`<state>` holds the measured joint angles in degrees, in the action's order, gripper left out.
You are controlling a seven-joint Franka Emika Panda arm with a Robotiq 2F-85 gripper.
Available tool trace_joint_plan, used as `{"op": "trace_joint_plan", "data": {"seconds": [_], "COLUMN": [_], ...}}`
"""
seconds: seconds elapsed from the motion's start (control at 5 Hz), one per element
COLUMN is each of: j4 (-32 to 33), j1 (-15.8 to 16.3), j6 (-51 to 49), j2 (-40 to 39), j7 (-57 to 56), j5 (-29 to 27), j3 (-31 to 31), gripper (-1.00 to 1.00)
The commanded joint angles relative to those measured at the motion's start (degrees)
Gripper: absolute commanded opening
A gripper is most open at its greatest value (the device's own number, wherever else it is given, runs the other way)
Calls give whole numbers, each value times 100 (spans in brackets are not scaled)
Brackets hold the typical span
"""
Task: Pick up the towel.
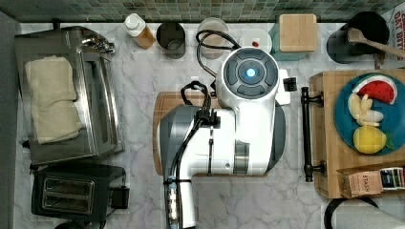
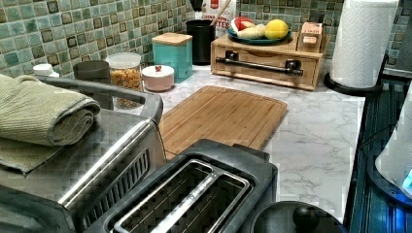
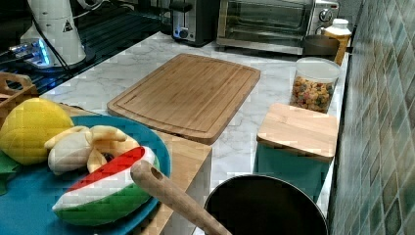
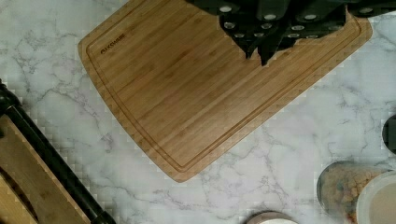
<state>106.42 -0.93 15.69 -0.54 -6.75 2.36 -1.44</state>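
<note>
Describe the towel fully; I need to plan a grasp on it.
The towel is a plain cream, pale-beige cloth with a soft terry-like look, folded into a thick rectangle. It lies flat on top of the steel toaster oven, at the top view's left. In the left view its rounded folded edge faces the counter, and a thinner bottom layer sticks out underneath. Nothing rests on it.

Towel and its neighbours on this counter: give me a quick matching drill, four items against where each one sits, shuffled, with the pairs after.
Items:
1. towel
2. cutting board
3. blue plate
4. wooden spoon

Places:
A. in the black pot
B. on the wooden drawer box
C. on top of the toaster oven
D. flat on the marble counter, under the arm in the top view

Pairs: 1-C, 2-D, 3-B, 4-A
</note>
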Motion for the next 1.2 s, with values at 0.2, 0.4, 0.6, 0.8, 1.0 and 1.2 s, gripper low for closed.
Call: {"op": "trace_joint_plan", "data": {"seconds": [0.2,0.4,0.6,0.8,1.0,1.2], "j4": [50,50,-258,-573,-548,-341], "j1": [-5,-7,-17,85,199,176], "j6": [3,3,290,668,1252,2034], "j2": [54,54,-346,-593,-551,-357], "j7": [-4,-4,-519,-471,-570,-1065], "j5": [76,76,-127,-56,-27,-433], "j3": [-5,-3,-18,84,234,500], "gripper": [-100,-100,-100,-100,-100,-100]}}
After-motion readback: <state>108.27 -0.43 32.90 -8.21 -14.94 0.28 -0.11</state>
